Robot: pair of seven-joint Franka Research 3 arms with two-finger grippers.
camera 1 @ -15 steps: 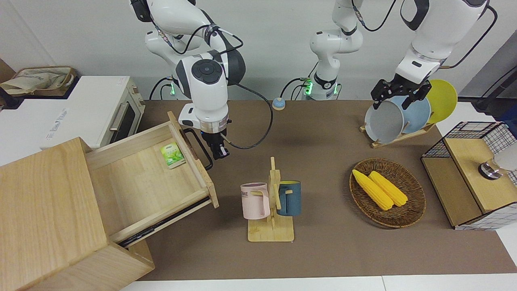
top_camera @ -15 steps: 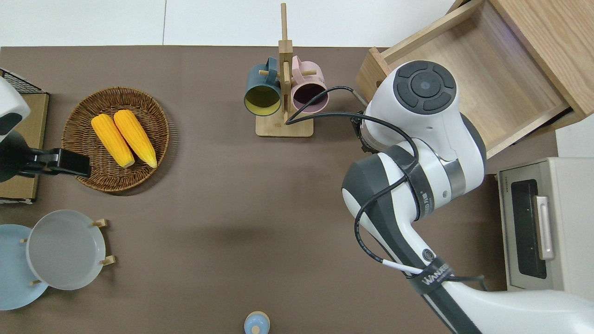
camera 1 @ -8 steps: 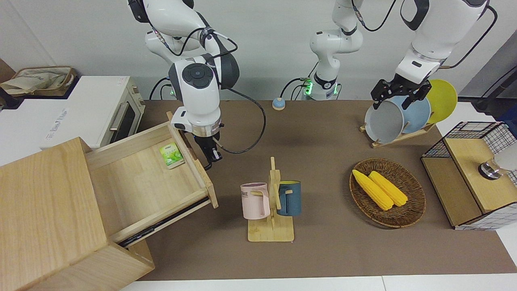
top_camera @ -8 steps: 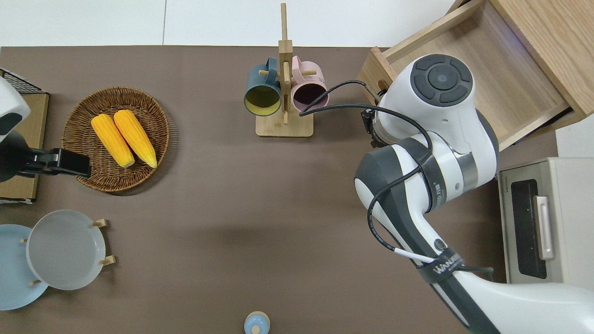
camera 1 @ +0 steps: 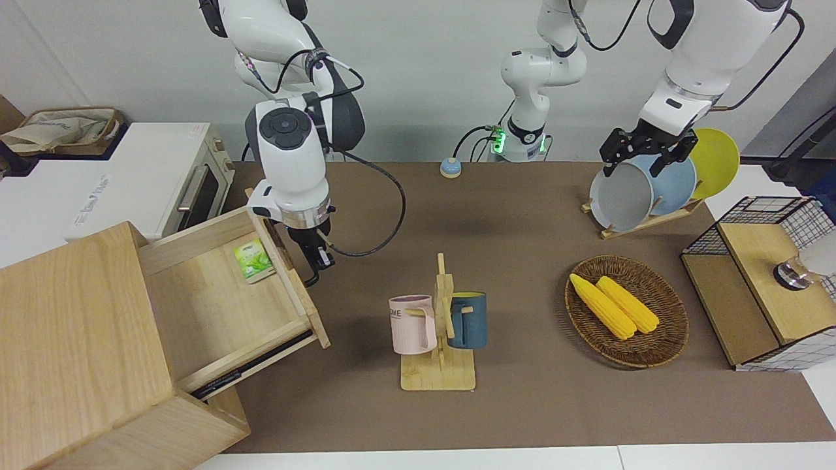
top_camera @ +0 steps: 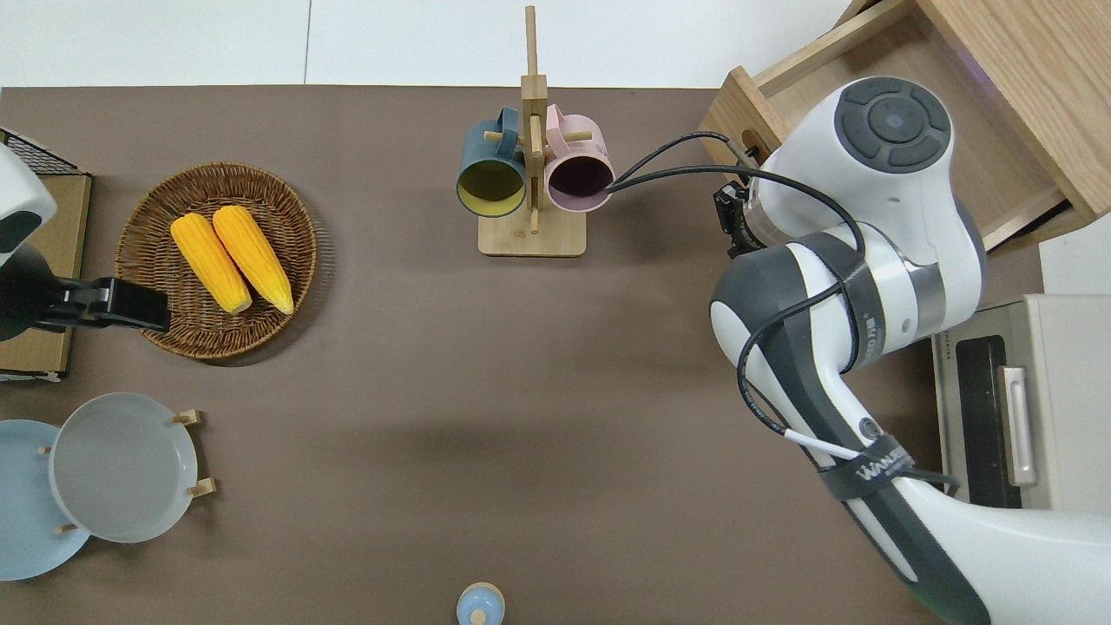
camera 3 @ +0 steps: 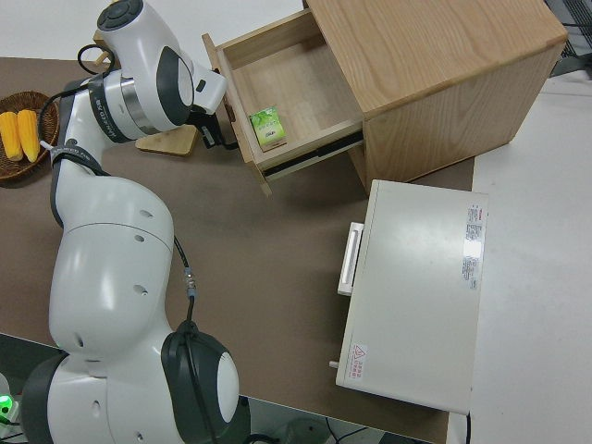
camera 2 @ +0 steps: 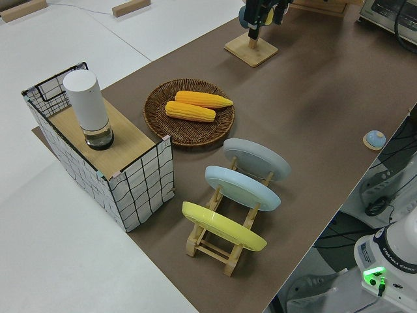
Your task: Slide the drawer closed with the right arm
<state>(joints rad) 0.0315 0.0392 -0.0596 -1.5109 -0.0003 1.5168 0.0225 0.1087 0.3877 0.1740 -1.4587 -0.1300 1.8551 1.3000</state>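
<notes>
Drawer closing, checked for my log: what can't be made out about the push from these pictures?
- Right gripper: the overhead view hides it under the arm's own wrist; whether its fingers are open or shut can't be told.
- Handle of the drawer: mostly covered by the gripper in the front view, so contact is unclear.
- Green packet in the drawer: print too small to read.
- The left arm is parked.

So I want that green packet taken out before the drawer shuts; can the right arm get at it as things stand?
Probably yes: the drawer is open, the packet lies uncovered just inside its front, and the right hand is at that front.
</notes>
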